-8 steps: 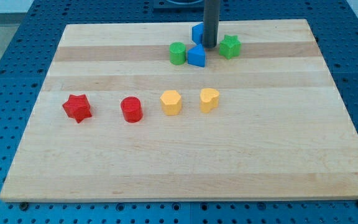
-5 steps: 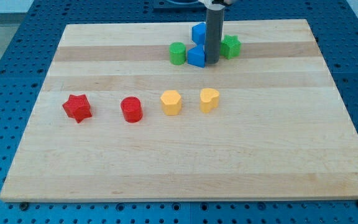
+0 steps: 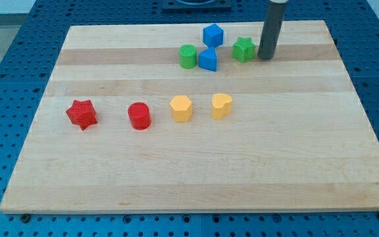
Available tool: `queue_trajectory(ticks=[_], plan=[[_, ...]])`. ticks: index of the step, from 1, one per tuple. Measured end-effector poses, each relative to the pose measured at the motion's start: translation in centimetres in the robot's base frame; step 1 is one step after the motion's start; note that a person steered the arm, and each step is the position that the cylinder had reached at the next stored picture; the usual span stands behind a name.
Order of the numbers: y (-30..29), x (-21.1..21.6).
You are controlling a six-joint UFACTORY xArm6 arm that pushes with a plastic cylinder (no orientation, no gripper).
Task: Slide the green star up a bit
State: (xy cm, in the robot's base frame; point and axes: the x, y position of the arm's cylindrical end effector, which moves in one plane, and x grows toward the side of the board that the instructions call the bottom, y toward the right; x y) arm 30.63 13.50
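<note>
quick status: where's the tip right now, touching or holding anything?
My tip: no gripper, holding nothing. It sits just to the view's right of the green star, close by; whether they touch cannot be told.

A pale striped wood-grain bench (image 3: pixel 196 178) carries a red star (image 3: pixel 81 114), red cylinder (image 3: pixel 139 116), two yellow blocks (image 3: pixel 181 108) (image 3: pixel 221 105), a green cylinder (image 3: pixel 188 56), green star (image 3: pixel 243 49) and two blue blocks (image 3: pixel 212 35) (image 3: pixel 208 59); a dark grey rod stands at upper right.
</note>
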Motion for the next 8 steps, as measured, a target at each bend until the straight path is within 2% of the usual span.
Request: queue_trajectory(ticks=[2,6,8], plan=[[-1.2,0.6],[-7.5,0.2],[-6.6,-3.1]])
